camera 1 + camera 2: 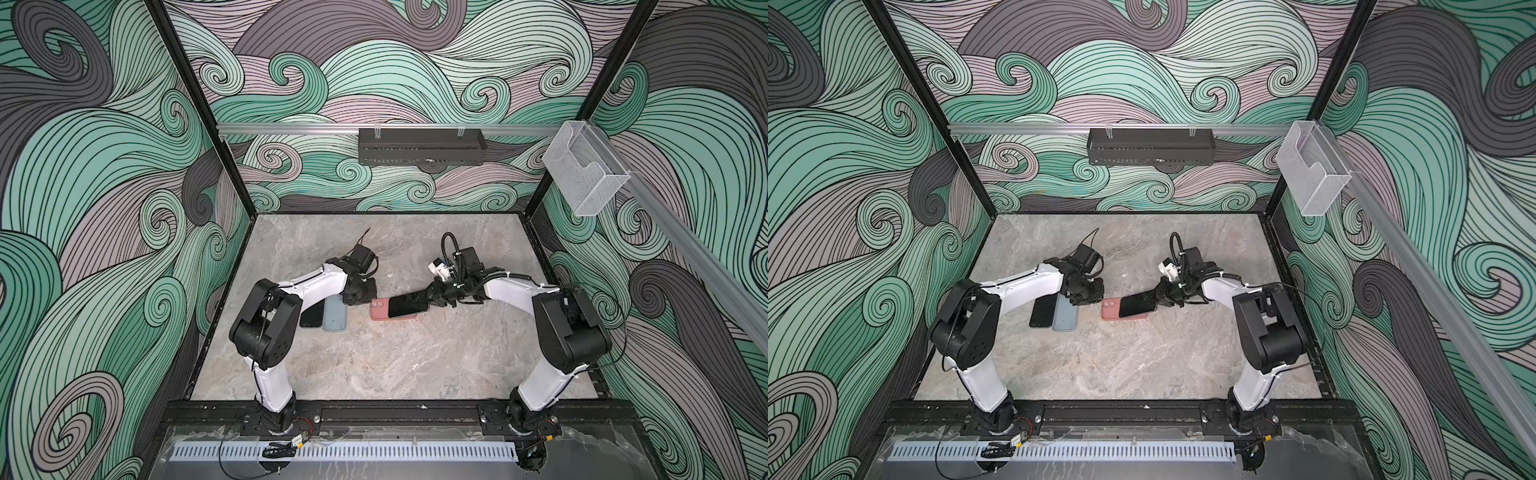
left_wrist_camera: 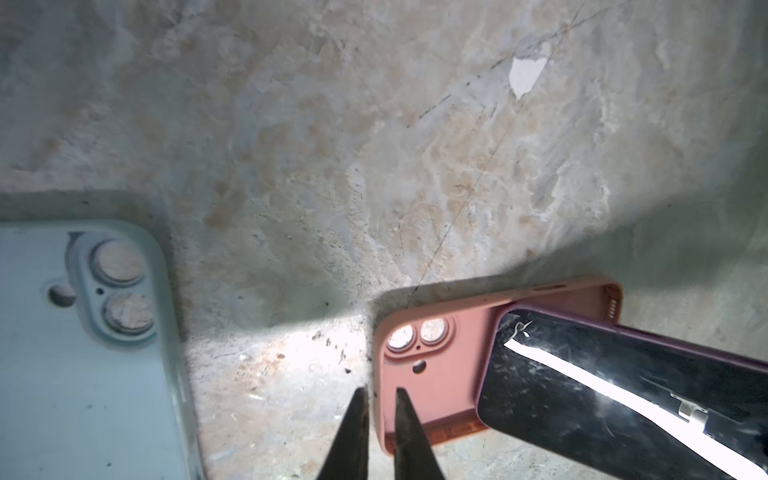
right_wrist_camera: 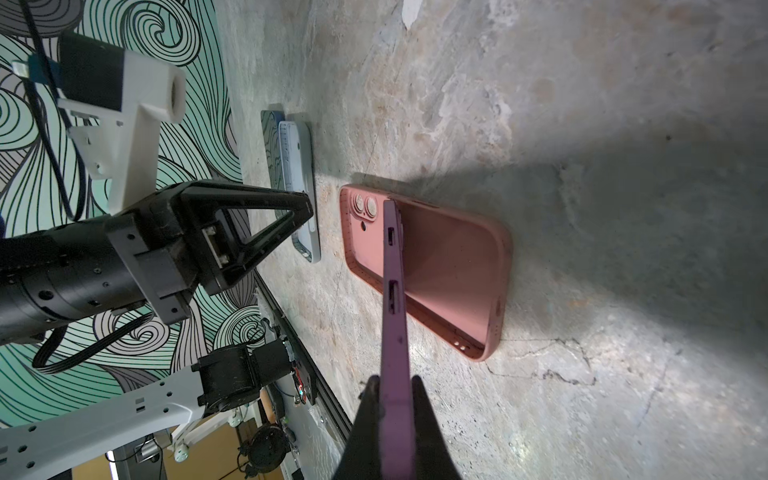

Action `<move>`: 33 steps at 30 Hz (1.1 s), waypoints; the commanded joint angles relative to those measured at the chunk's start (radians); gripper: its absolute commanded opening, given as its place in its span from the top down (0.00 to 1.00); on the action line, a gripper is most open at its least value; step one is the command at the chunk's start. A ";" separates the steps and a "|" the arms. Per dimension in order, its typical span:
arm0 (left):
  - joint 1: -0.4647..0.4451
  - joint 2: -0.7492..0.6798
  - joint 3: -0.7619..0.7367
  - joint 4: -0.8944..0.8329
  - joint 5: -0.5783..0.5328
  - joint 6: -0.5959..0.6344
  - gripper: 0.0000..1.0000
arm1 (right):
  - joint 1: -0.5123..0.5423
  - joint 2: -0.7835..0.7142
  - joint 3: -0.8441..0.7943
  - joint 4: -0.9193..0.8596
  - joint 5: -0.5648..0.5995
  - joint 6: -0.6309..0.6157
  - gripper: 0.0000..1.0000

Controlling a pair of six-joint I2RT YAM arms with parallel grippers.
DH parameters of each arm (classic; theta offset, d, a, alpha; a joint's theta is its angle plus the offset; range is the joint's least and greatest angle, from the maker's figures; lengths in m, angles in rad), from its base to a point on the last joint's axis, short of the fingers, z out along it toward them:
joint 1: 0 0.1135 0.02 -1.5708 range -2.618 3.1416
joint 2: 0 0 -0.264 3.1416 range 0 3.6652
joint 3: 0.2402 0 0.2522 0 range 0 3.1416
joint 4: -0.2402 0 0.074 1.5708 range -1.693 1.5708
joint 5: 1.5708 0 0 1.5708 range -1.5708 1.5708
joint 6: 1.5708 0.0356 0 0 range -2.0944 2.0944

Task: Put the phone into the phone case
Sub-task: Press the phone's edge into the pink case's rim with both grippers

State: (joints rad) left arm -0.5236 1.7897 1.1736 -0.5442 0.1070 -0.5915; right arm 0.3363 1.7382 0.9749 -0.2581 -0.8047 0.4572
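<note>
A pink phone case point(image 1: 378, 312) point(image 1: 1109, 311) lies open side up mid-table. Above it my right gripper point(image 1: 426, 297) point(image 3: 395, 380) is shut on one end of the phone point(image 1: 405, 306) point(image 3: 395, 270). The phone has a purple rim and a black screen, is tilted, and its free end reaches over the case point(image 3: 449, 266) toward the camera holes. My left gripper point(image 1: 370, 297) point(image 2: 380, 392) is at the case's camera-hole end point(image 2: 440, 365). Its jaws stand a narrow gap apart, and the end wall shows through the gap. Whether they touch the case I cannot tell.
A light blue case point(image 1: 334, 318) point(image 2: 83, 353) and a dark phone point(image 1: 312, 318) lie side by side left of the pink case, partly under my left arm. A white chip point(image 2: 525, 75) marks the tabletop behind. A black tray point(image 1: 422, 147) and a clear box point(image 1: 586, 174) hang on the rails.
</note>
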 commanded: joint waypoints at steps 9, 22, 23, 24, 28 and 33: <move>-0.015 0.049 -0.017 0.024 0.055 -0.016 0.87 | 0.023 0.045 0.010 -0.070 0.101 -0.028 1.00; -0.015 0.082 -0.038 0.044 0.074 -0.024 0.92 | 0.038 0.092 0.035 -0.090 0.089 -0.038 1.00; -0.014 0.083 -0.040 0.047 0.077 -0.025 0.93 | 0.040 0.097 0.039 -0.090 0.089 -0.037 1.00; -0.015 0.082 -0.041 0.049 0.079 -0.027 0.94 | 0.043 0.104 0.043 -0.093 0.090 -0.037 1.00; -0.016 0.083 -0.048 0.062 0.089 -0.031 0.96 | 0.047 0.132 0.055 -0.095 0.090 -0.033 1.00; -0.015 0.073 -0.061 0.073 0.097 -0.035 0.97 | 0.061 0.166 0.061 -0.083 0.095 -0.019 1.00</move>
State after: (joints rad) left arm -0.5335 1.8587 1.1343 -0.4938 0.1734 -0.6170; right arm 0.3706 1.8442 1.0554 -0.2665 -0.8524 0.4461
